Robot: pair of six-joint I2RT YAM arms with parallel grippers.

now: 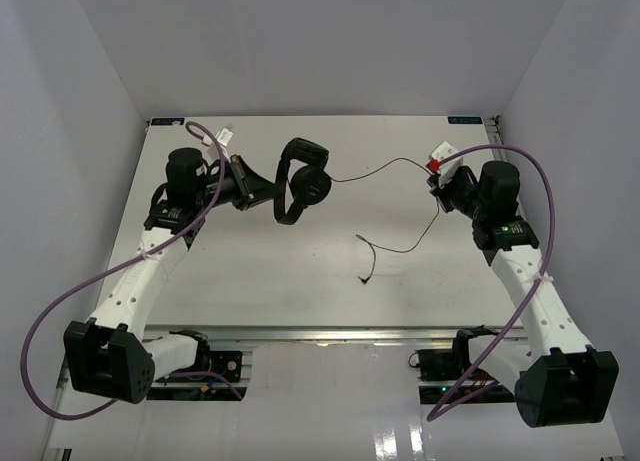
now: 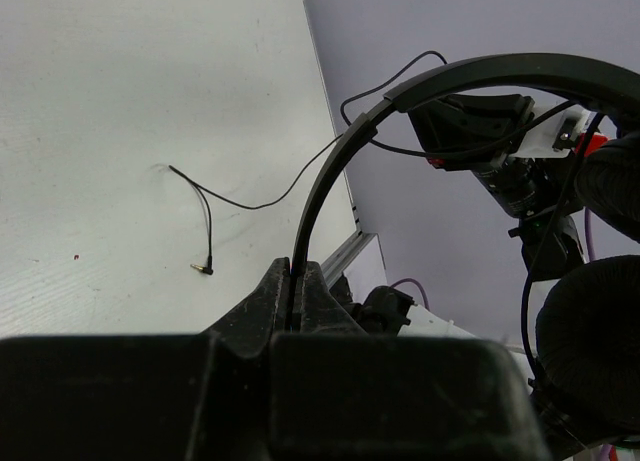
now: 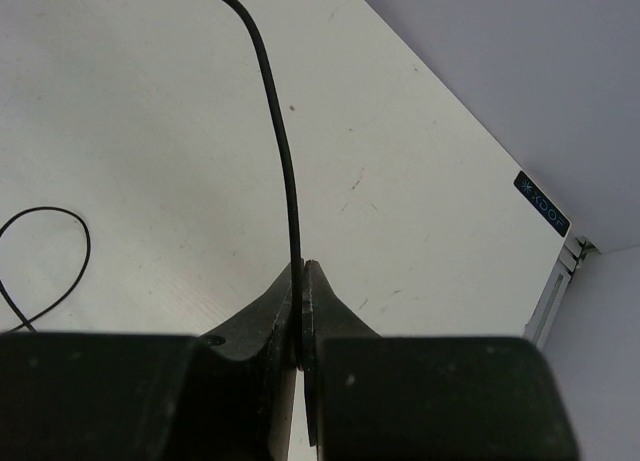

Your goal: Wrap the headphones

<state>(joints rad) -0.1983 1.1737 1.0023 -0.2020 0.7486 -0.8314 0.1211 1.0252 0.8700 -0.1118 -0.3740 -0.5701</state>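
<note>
The black headphones [image 1: 303,180] hang above the back middle of the white table [image 1: 300,281]. My left gripper [image 1: 262,187] is shut on their thin headband [image 2: 330,181], which rises from between the jaws in the left wrist view, where the gripper [image 2: 297,273] is low in the middle and both round earcups are at the right. The thin black cord [image 1: 385,165] runs from one earcup to my right gripper [image 1: 440,185], which is shut on it. In the right wrist view the cord [image 3: 284,151] rises from that gripper [image 3: 301,268]. The rest of the cord droops onto the table and ends in the plug [image 1: 362,279].
Purple robot cables [image 1: 60,311] loop beside both arms. Grey walls close in the table at the back and on both sides. The slack cord and plug [image 2: 203,269] lie mid-table, right of centre. A metal rail [image 1: 330,333] runs along the near edge.
</note>
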